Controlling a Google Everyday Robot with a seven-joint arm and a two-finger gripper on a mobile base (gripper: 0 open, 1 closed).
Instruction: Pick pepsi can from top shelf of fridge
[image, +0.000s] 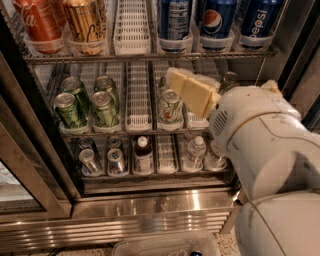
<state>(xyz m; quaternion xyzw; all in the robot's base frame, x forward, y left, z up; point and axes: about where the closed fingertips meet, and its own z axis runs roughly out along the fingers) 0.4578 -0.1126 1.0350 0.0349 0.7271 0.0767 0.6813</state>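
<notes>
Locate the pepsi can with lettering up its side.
In the camera view, the pepsi can stands at the far right of the top shelf, beside the logo can; the gripper hangs below, before the middle rack.
</notes>
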